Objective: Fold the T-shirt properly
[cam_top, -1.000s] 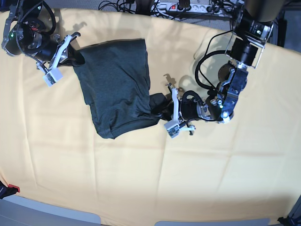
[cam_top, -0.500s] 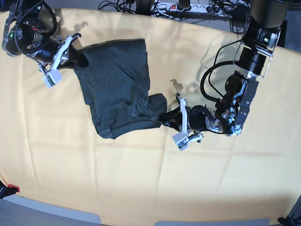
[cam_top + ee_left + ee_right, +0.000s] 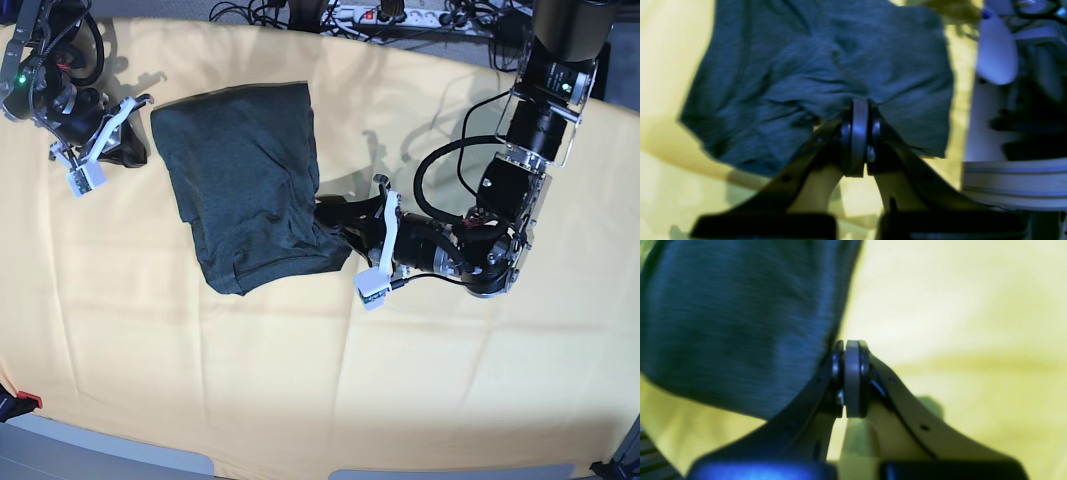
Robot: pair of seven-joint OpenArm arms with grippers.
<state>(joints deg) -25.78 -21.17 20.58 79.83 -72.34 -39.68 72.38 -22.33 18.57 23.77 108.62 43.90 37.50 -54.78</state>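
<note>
Left pincer [image 3: 335,222] was clenched empty above the dark teal-grey heathered knit T-shirt [image 3: 245,180]; in the left wrist view the two black fingers met w/ the grey pad edge between them and creased fabric lying below the tips [image 3: 858,106], not pinched by them. The T-shirt [image 3: 813,76] spread away ahead of the tips and to both sides, lying folded on the yellow cloth-covered table [image 3: 300,370]; behind the pincer, bare yellow cloth [image 3: 666,180]. In the base view that pincer sat at the garment's edge nearest the left arm, approx. its lower corner. Right pincer [image 3: 125,130] had its fingers pressed together too (right wrist view [image 3: 851,350]), pads touching. The fabric [image 3: 740,323] hung blurred just beside the tips on one side, w/ yellow cloth [image 3: 957,306] on the other; couldn't tell whether any fabric was caught in it. In the base view it sat just beside the shirt's far upper corner, touching or nearly so. White cable strip and dark wires [image 3: 390,15] lay beyond the table's far edge.
</note>
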